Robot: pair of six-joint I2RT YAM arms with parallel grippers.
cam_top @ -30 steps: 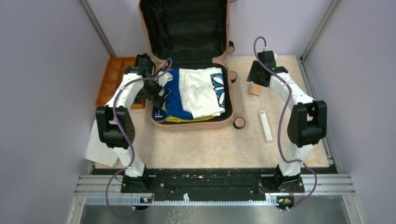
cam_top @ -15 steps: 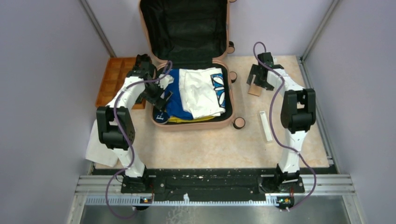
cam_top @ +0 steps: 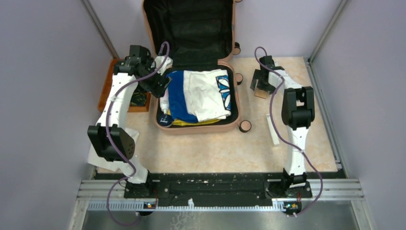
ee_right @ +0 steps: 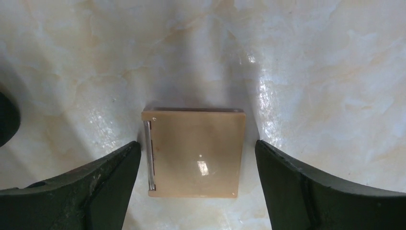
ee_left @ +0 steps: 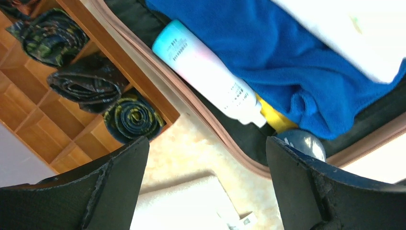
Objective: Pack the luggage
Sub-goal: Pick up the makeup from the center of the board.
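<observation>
Right hand [ee_right: 197, 143] stands wide open astride a flat tan case [ee_right: 201, 167]. Left hand [ee_left: 206, 143] gapes empty above the luggage [cam_top: 191, 28] rim.

Top view: luggage [cam_top: 206, 128] lid cut off by the upper edge. White strip [cam_top: 274, 136] on the surface [cam_top: 215, 148] partly hidden behind right arm [cam_top: 298, 108]. Tan square [cam_top: 260, 92] mostly covered by right claw [cam_top: 262, 84] from above.
Left wrist view: bottle [ee_left: 210, 79] print too small to read. Yellow item [ee_left: 275, 120] mostly buried under blue cloth [ee_left: 297, 57], identity unclear.
</observation>
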